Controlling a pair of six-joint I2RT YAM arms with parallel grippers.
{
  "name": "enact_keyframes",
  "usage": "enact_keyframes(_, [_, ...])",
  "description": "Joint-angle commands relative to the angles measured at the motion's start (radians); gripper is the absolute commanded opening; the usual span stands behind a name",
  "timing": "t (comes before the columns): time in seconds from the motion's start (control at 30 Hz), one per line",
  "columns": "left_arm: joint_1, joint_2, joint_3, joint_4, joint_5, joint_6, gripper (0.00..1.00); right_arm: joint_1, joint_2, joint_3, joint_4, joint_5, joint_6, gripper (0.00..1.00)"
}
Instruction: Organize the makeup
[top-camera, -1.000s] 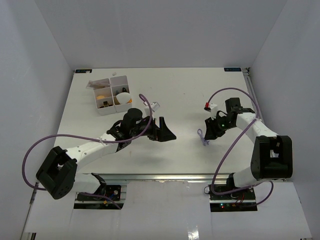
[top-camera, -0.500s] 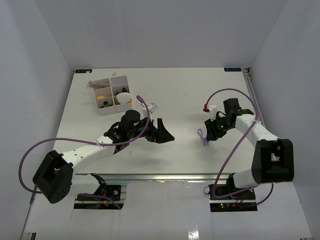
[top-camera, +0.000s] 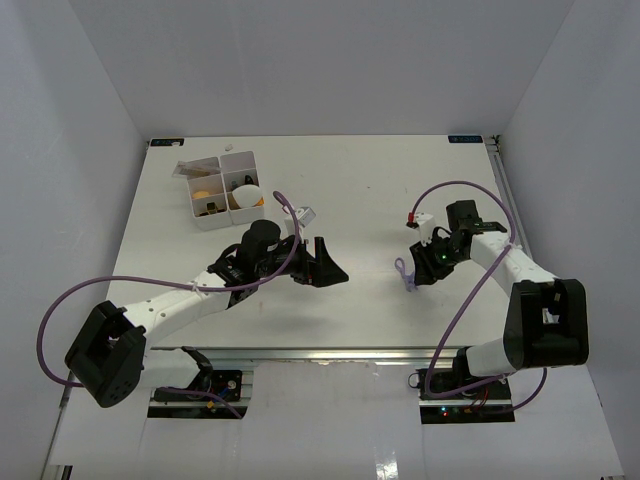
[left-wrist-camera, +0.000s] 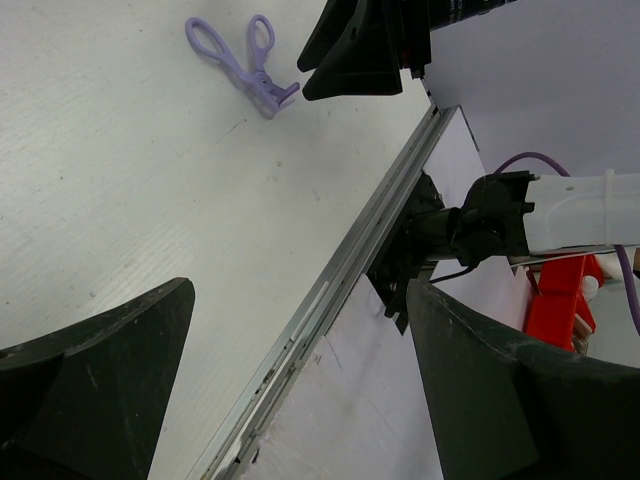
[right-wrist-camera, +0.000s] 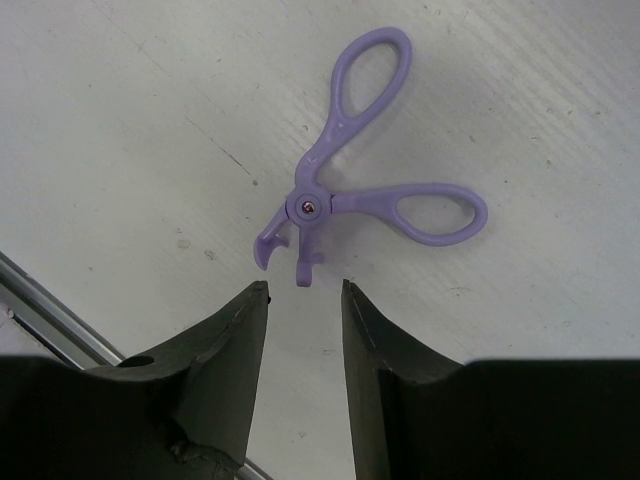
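Curler (right-wrist-camera: 307, 205), lilac, lies flat on the table (right-wrist-camera: 150, 100), just ahead of the right gripper (right-wrist-camera: 305, 290), whose fingers (right-wrist-camera: 220, 350) stand narrowly parted, pinching nothing. Best to straddle the pivot, not the loops, before closing. Meanwhile the left gripper (top-camera: 322, 263) hangs spread wide, empty.

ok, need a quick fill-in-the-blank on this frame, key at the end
The scissor-shaped tool lying just beyond the right gripper is ____ in colour.
The left gripper has its jaws wide ____, with nothing between them.
The white compartmented box stands on the ____ arm's side.
The right gripper holds ____.
Missing words: purple; open; left; nothing.
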Motion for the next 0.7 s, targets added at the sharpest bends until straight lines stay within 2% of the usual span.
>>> enact_keyframes(0.0, [0.002,-0.035,-0.001,0.002,-0.003,0.016,0.98,0.006,0.011,-0.01,0.012,-0.001,0.002,0.41])
enact_keyframes(0.47, [0.006,-0.046,-0.003,-0.007,-0.006,0.019,0.98,0.023,0.045,-0.015,0.047,0.009,0.027,0.37])
enact_keyframes(0.67, [0.006,-0.047,-0.005,-0.006,-0.004,0.014,0.98,0.029,0.066,-0.01,0.054,0.017,0.037,0.3])
